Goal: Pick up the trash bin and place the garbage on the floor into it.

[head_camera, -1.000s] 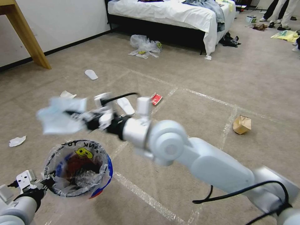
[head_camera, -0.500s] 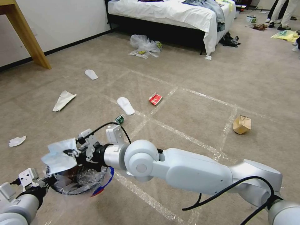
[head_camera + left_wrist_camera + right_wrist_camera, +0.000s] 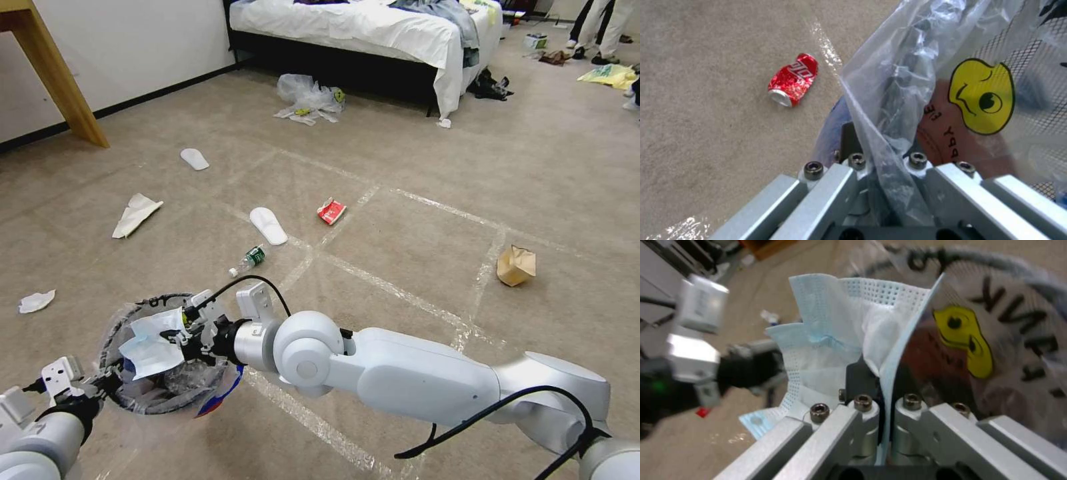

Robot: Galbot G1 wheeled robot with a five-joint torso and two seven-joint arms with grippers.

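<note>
Head view: right gripper (image 3: 190, 333) pinches a face mask (image 3: 152, 341) over the trash bin (image 3: 223, 387), left gripper (image 3: 882, 166) clamping its rim; slippers (image 3: 268, 225), bottle (image 3: 248, 259), can (image 3: 792, 79) remain.

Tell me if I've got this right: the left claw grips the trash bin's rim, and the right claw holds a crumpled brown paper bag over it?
Not quite. The right claw holds a light blue face mask, as the right wrist view shows. The brown paper bag lies on the beige carpet. The left claw does grip the trash bin.

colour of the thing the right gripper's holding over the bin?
Pale blue and white face mask, with a dotted texture. Right wrist view shows it best.
</note>
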